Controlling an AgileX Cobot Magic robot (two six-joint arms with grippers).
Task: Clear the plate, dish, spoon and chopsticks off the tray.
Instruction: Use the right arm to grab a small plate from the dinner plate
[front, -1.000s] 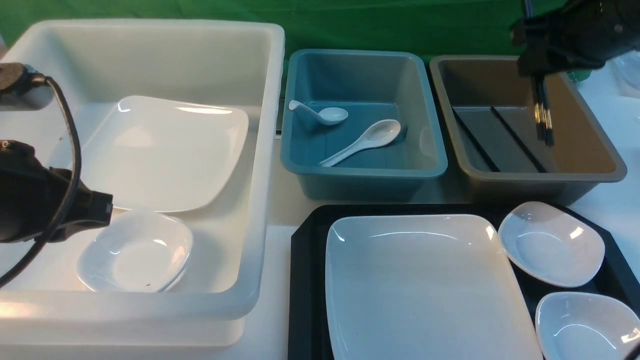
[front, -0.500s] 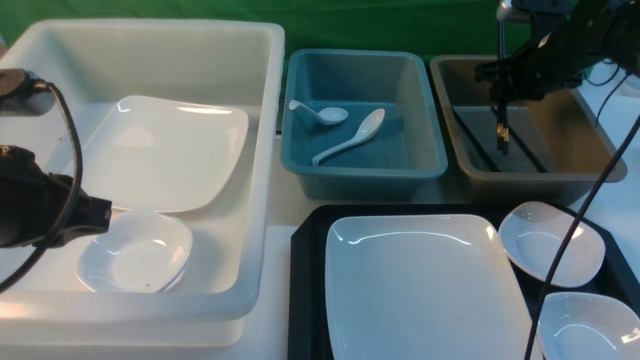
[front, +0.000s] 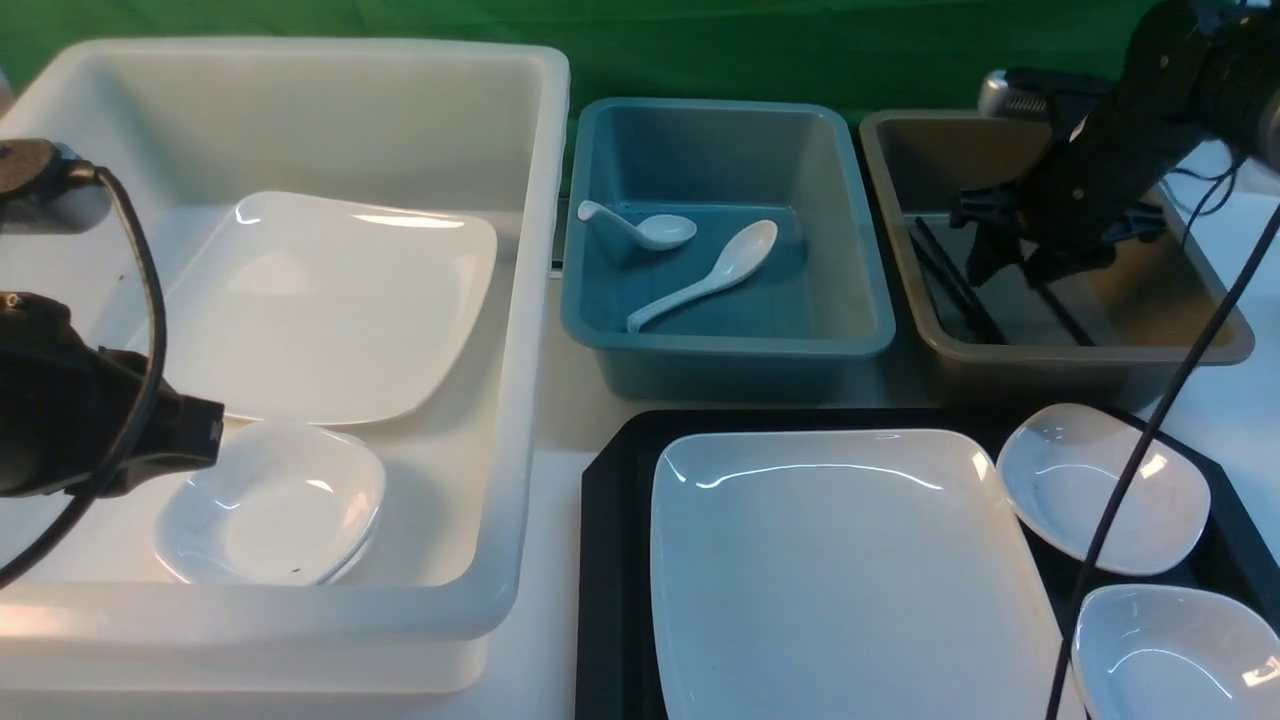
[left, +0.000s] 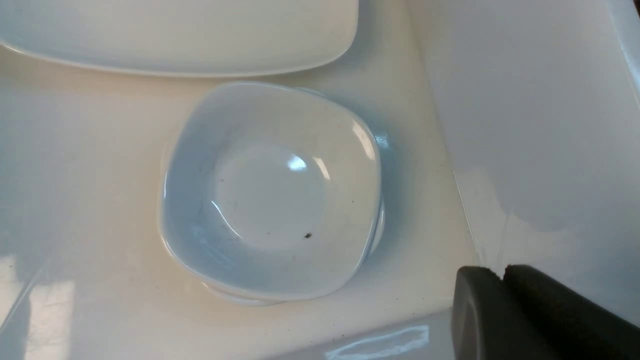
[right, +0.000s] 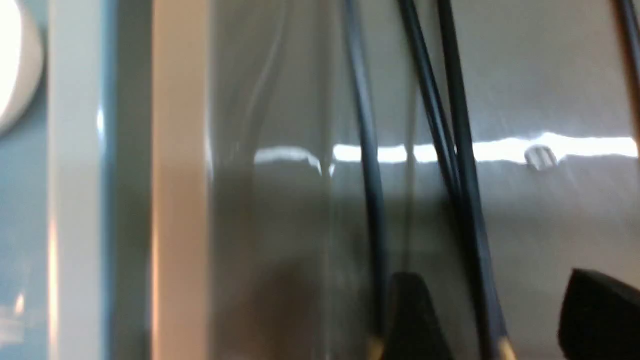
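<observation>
A: Right fingers (right: 415, 320) spread apart, the chopsticks (right: 462, 150) lying loose in the grey bin (front: 1050, 352) at two o'clock. Left fingers (left: 480, 310) pressed together, empty.

B: Risk?

A: I'd say lifting out crooked could snag a stick or the rim. The plate (front: 850, 570) sits on the tray (front: 610, 560) at five o'clock, on a pale counter (front: 560, 420) before a green backdrop (front: 700, 50).

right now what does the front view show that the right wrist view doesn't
Only the front view: the black tray carrying the large white plate and two small dishes, plus the white bin on the left. Only the right wrist view: gold tips on the chopsticks, and the right gripper with its fingers clearly apart. Both: the black chopsticks lying loose in the grey bin, with the right gripper above them.
</observation>
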